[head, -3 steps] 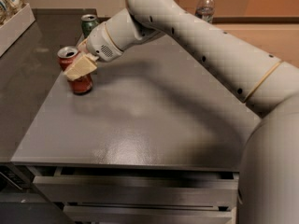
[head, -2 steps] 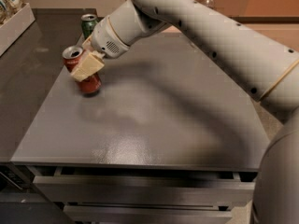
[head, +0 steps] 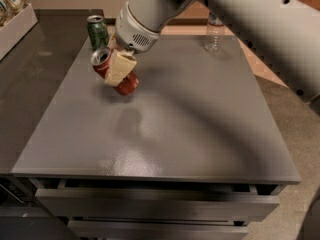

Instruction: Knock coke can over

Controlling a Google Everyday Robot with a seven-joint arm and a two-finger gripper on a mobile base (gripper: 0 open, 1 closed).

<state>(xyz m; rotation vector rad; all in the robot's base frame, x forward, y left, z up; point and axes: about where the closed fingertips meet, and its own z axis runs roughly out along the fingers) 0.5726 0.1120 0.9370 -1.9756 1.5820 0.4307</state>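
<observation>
The gripper (head: 119,69), in the upper left of the frame, is clamped around the middle of the coke can (head: 128,83). The can is tilted. Its long axis runs diagonally, with the silver top toward the upper left and the base at the lower right, at or just above the table (head: 200,119). The green can (head: 97,31) stands close behind. Pushing the top down toward the upper left should lay the can flat.
</observation>
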